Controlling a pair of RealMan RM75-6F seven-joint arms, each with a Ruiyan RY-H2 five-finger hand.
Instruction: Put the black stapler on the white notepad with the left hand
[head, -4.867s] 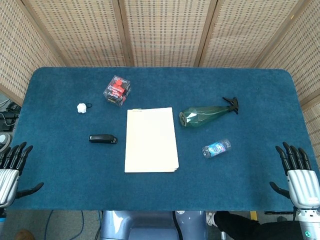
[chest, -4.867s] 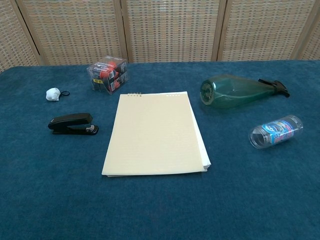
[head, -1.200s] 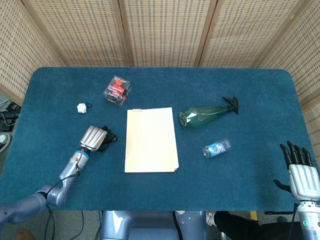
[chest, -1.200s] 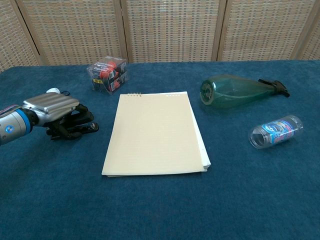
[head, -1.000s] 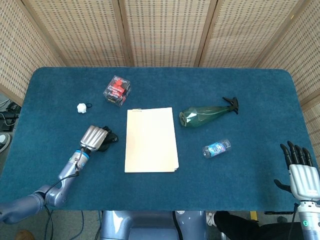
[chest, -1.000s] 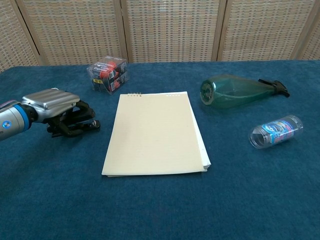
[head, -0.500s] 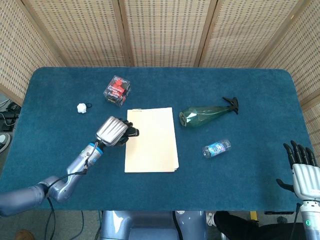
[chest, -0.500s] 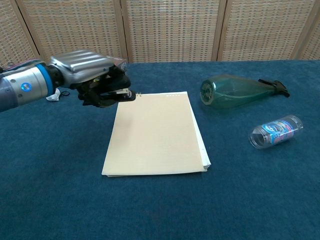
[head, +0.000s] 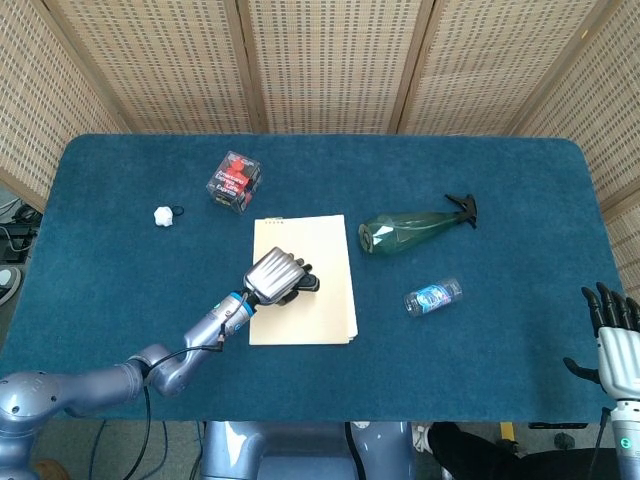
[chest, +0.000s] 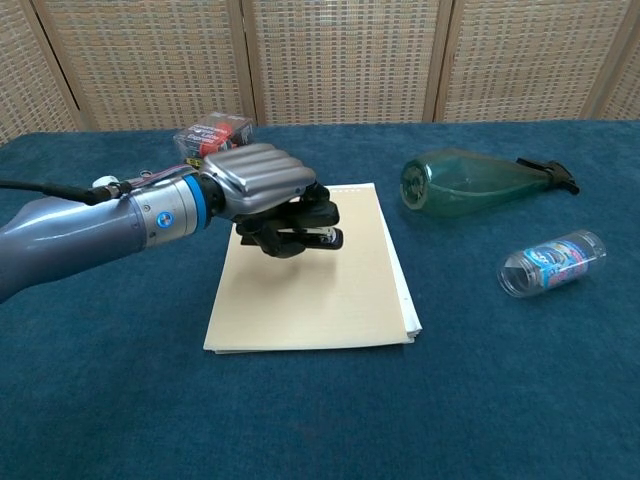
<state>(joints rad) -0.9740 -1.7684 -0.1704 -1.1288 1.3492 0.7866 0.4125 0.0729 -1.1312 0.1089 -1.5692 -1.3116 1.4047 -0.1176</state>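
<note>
fingers (chest: 300, 222) of the left hand (chest: 265, 185) curl tightly around the black stapler (chest: 318, 238), above the white notepad (chest: 330, 295).

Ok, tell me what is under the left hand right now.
The black stapler, gripped in the left hand, with the white notepad beneath it. The fingers cover most of the stapler, so whether it touches the paper cannot be seen.

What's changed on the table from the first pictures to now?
The left hand came in from the table's near left edge, gripped the black stapler lying left of the notepad, and carried it rightward; it now holds it over the notepad. The right hand moved slightly to the right, staying open. The spray bottle, small bottle, clear box and white lump stayed put.
</note>
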